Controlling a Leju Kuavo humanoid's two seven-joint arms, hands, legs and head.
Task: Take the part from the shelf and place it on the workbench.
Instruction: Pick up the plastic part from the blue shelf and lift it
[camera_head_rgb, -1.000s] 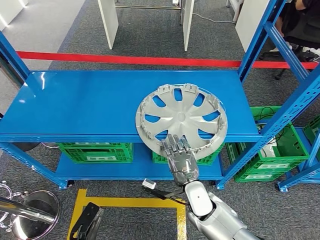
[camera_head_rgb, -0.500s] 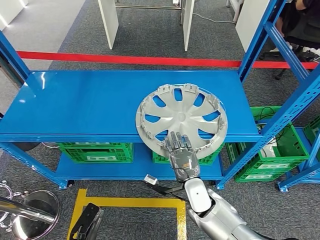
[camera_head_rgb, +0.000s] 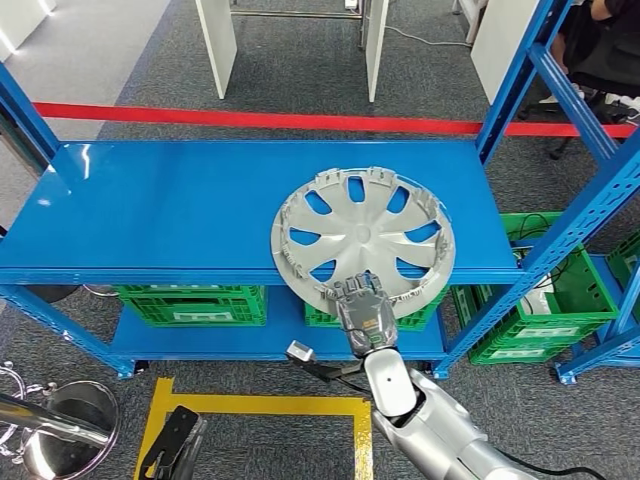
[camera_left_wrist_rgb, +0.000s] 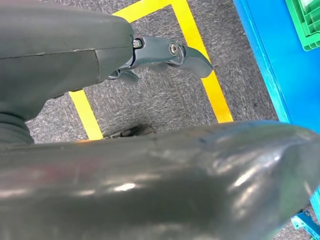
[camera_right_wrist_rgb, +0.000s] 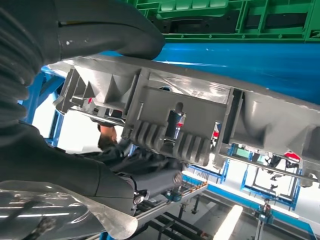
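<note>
Silver hubcap (camera_head_rgb: 363, 238) overhung shelf (camera_head_rgb: 151, 215) front edge, right of middle. Right hand (camera_head_rgb: 365, 315) clamped fingers over its near rim. You should have lifted level, clearing edge. Left hand (camera_left_wrist_rgb: 166, 52) fingers: couldn't tell.

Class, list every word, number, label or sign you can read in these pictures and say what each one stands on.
No text can be read.
Green crates: pale label patches, too small to read.
Wheel cover: no lettering visible on its face.
Floor: yellow marking lines and a red line, with no words.
</note>
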